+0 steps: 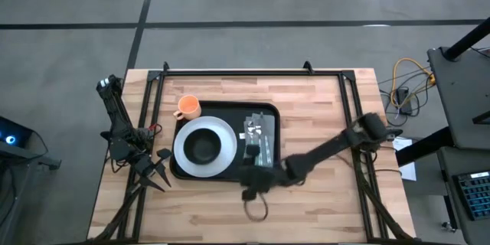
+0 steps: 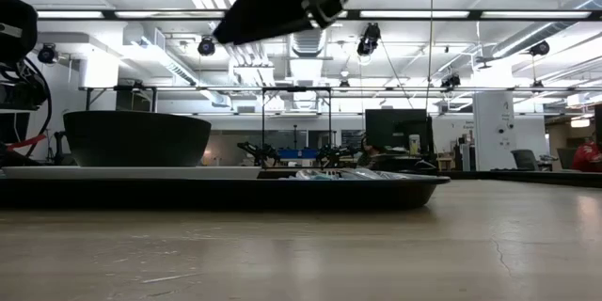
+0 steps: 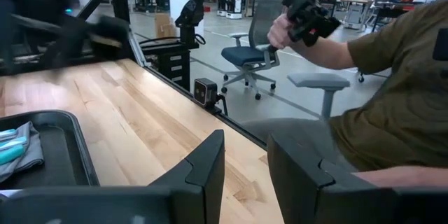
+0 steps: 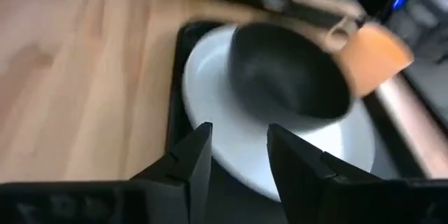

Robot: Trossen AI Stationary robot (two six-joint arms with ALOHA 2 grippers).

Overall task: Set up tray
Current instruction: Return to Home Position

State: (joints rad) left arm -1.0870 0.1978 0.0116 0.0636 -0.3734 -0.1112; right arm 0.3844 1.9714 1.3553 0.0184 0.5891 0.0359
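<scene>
Tray: the black rectangular tray (image 1: 226, 109) lies flat on the wooden table (image 1: 321, 199), left of the table's middle.
Plate: a white plate (image 1: 227, 142) sits on the tray's left part, with a black bowl (image 1: 203, 148) standing at its centre.
Mug: an orange mug (image 1: 187, 107) is at the tray's upper left corner in the high view. Cannot tell whether it is on the rim or just off it.
Napkin: a gray napkin (image 1: 266, 151) lies on the tray's right part, just beside the plate. The cutlery (image 1: 255, 129) lies on it, and the separate pieces are too small to tell apart.
Right gripper (image 4: 238, 131): it is above the tray's lower right part in the high view and points toward the plate and bowl. The fingers stand a narrow gap apart with nothing between them.
Right arm (image 1: 329, 147): it reaches in at a slant from the table's right edge.
Left gripper (image 3: 245, 140): it is off the tray, over the table near the tray's lower left corner in the high view. The fingers are narrowly parted and hold nothing.
Person: a person sits beyond the table edge in the left wrist view, one hand (image 3: 280, 31) closed around a dark handle.
</scene>
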